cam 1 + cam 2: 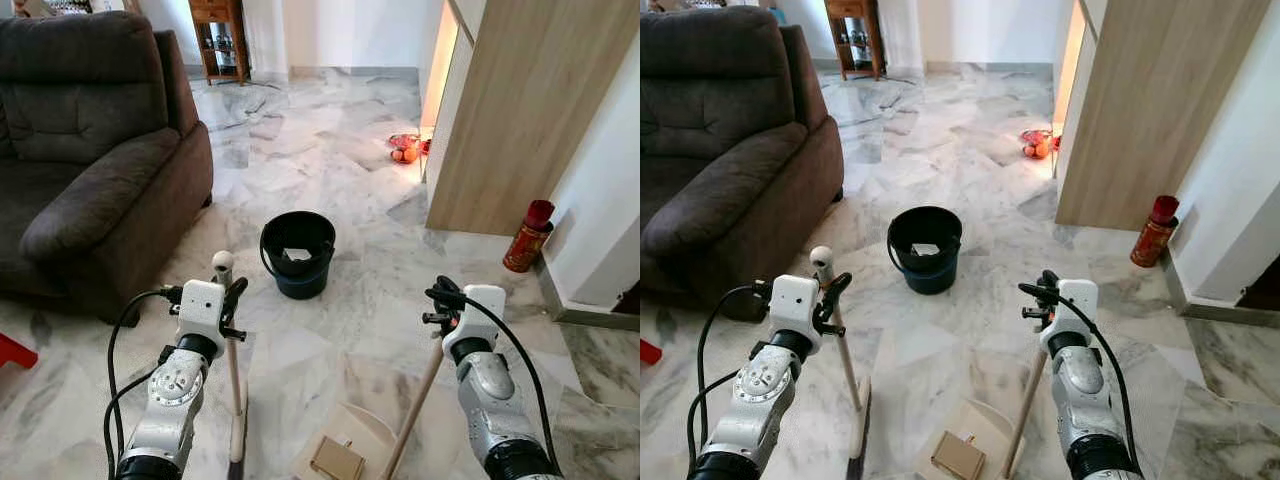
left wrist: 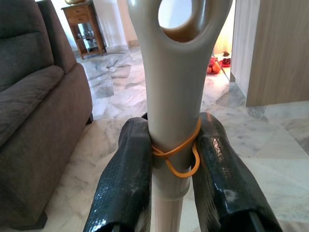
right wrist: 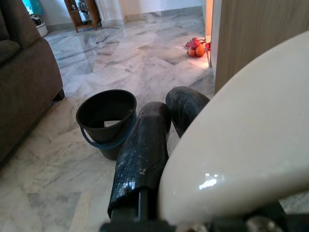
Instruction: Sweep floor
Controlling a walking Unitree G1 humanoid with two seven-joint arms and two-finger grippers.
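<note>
- Broom (image 1: pixel 233 380) in the left eye view stands nearly upright at about 7 o'clock, its long axis vertical, clamped in the left gripper (image 1: pixel 232 305); the right gripper (image 1: pixel 443 305) at 5 o'clock holds the dustpan handle (image 1: pixel 415 410), which slants down to the dustpan (image 1: pixel 345 440) at 6 o'clock, a brown box (image 1: pixel 337 458) lying in it.
- Right eye view: the black bucket (image 1: pixel 925 248) sits at 12 o'clock from the dustpan, between both arms, roughly equally near each.
- Left wrist view: both fingers (image 2: pixel 123 183) press the broom's grey grip just below its hanging hole.
- Right wrist view: the fingers (image 3: pixel 142 154) lie together, pointing forward past the bucket's right side.
</note>
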